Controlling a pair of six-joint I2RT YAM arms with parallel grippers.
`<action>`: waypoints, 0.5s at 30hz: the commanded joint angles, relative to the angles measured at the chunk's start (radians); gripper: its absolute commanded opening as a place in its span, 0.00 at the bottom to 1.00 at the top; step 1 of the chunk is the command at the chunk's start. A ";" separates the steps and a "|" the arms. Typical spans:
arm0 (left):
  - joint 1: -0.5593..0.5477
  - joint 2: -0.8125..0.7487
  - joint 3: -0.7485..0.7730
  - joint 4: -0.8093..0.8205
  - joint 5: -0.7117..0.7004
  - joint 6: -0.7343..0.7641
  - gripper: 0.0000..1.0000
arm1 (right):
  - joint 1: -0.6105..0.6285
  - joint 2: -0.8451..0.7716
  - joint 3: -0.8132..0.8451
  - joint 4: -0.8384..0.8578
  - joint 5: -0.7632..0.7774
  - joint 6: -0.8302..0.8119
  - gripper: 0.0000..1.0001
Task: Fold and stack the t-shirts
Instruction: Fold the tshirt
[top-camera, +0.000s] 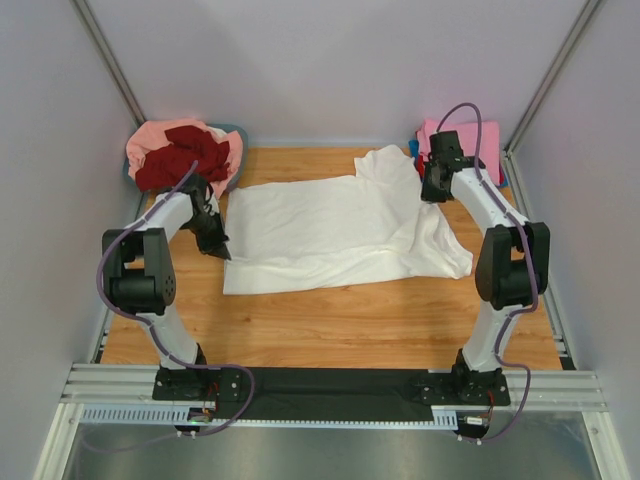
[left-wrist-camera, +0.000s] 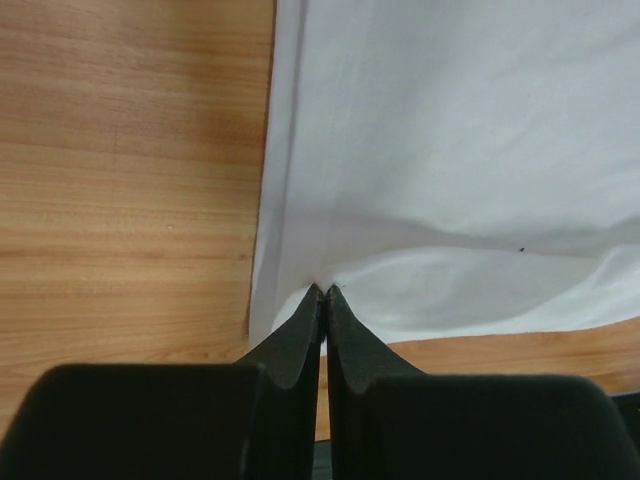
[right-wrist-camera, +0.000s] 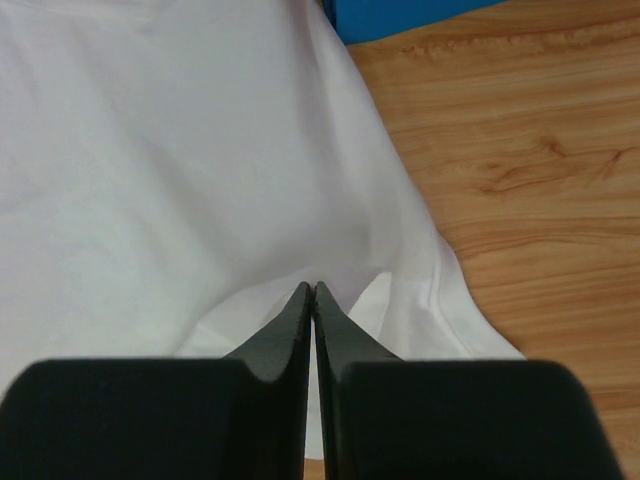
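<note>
Wood table (top-camera: 330, 320): white shirt (top-camera: 330, 235) spread flat; left tool (left-wrist-camera: 323, 290), right tool (right-wrist-camera: 311, 287) both clamped shut on shirt edges.

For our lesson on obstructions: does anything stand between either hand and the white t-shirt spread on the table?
Nothing visible does. The left hand and the right hand are each shut on the white t-shirt, one at either end.

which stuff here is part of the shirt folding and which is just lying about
Job: white t-shirt, salmon-pink shirt, dark red shirt, pink stack far right.
Lying about: grey-blue tub holding the two heaped shirts, wooden table.
</note>
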 joint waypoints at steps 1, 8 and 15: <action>0.006 -0.004 0.063 -0.020 -0.049 0.016 0.10 | -0.033 0.090 0.116 -0.039 -0.010 0.002 0.07; -0.077 -0.285 -0.005 0.018 -0.334 -0.027 1.00 | -0.087 0.111 0.181 -0.112 0.096 0.060 0.75; -0.153 -0.553 -0.259 0.107 -0.265 -0.183 1.00 | -0.231 -0.245 -0.252 0.012 -0.068 0.228 0.79</action>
